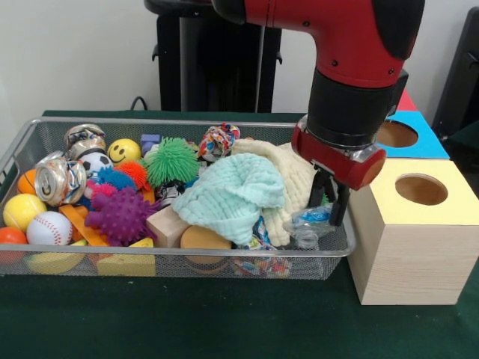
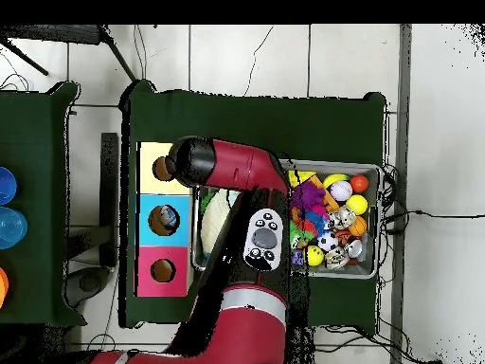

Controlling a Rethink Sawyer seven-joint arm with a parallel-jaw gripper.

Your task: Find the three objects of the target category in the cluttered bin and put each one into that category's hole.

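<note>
Green-covered table (image 1: 224, 321), tiled floor (image 2: 436, 142)

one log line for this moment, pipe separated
gripper: partly open, low at bin's end by boxes | holding: crumpled clear plastic bottle | wire mesh bin: cluttered | yellow-topped wooden box: hole empty

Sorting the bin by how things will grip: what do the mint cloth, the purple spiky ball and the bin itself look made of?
Mint cloth: soft woven fabric, matte, crinkled and draping. Purple spiky ball: probably rubber or soft plastic, with blunt moulded nubs. Bin: metal wire mesh, silvery rim, see-through walls.
</note>
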